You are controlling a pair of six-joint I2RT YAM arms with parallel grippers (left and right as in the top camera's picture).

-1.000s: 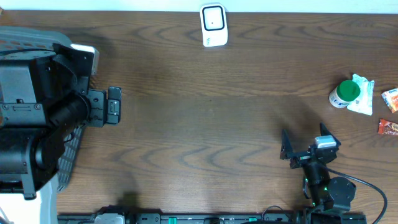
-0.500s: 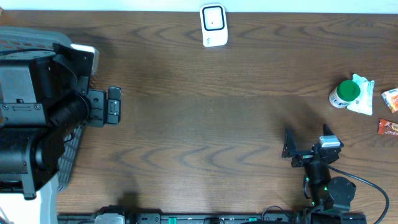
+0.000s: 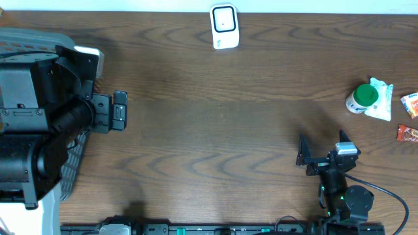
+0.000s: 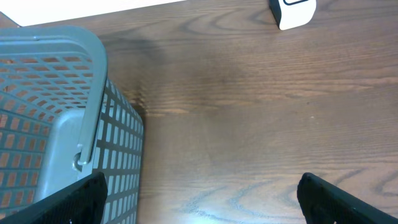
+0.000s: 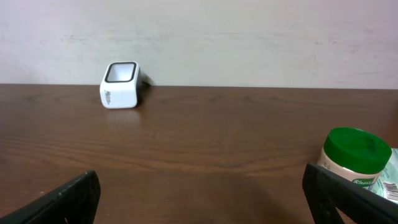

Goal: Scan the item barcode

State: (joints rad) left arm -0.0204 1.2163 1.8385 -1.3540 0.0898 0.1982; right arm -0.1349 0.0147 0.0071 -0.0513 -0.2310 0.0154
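Observation:
The white barcode scanner (image 3: 224, 26) stands at the table's far edge, also seen in the right wrist view (image 5: 120, 84) and at the top of the left wrist view (image 4: 293, 11). The items lie at the right: a green-lidded jar (image 3: 361, 98) (image 5: 356, 157) on a white packet (image 3: 381, 101), and two orange snack packets (image 3: 411, 104) (image 3: 407, 134). My right gripper (image 3: 322, 147) (image 5: 202, 199) is open and empty, left of and nearer than the jar. My left gripper (image 3: 120, 111) (image 4: 202, 199) is open and empty at the far left.
A grey mesh basket (image 3: 73, 163) (image 4: 56, 112) sits under my left arm at the table's left end. Bare wood lies between the two grippers.
My right gripper shifted slightly right and toward the near edge, then held still. The left arm and the items have not moved.

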